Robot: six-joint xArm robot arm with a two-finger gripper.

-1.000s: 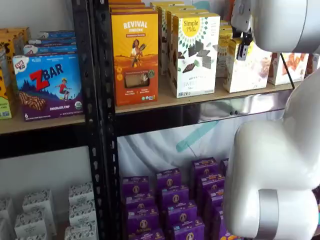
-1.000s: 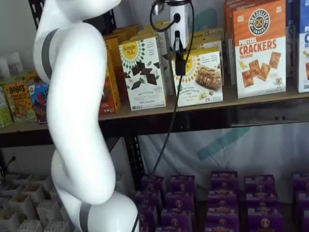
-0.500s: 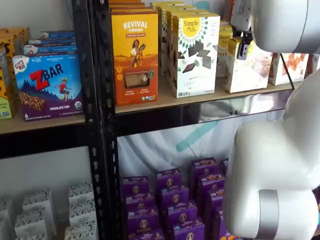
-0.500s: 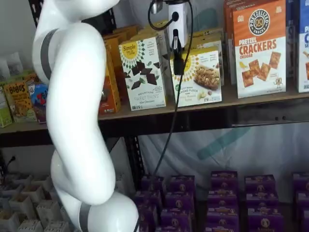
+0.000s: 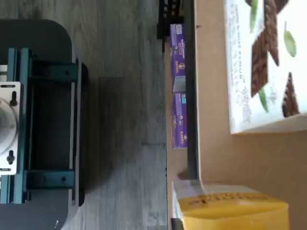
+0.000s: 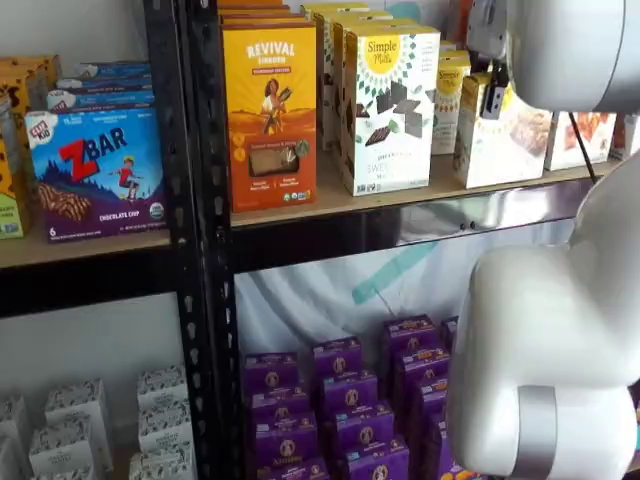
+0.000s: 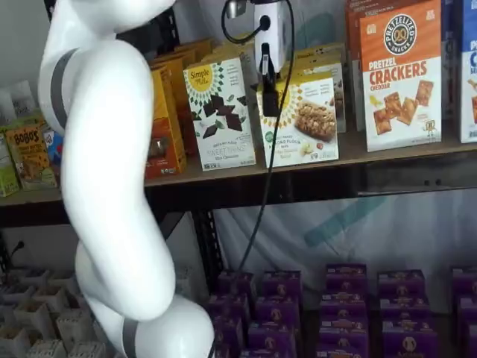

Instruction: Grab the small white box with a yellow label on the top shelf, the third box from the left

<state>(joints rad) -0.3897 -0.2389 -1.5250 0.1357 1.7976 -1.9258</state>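
Your gripper (image 7: 268,89), black fingers, looks closed on the small white box (image 7: 302,119), a matte carton w/ round yellow logo, third along the top shelf (image 7: 387,153), tan board behind a glossy black beam; vs 1 s ago the box has shifted left, tilted

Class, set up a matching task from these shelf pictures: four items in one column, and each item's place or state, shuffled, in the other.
Items:
1. small white box
2. Pretzel Crackers carton
3. purple boxes
4. Z Bar box

Places or states:
A. on the lower level, in rows
B. gripper fingers over its front upper edge
C. on the top shelf, beside the small white box
D. left of the black upright

Pairs: 1-B, 2-C, 3-A, 4-D
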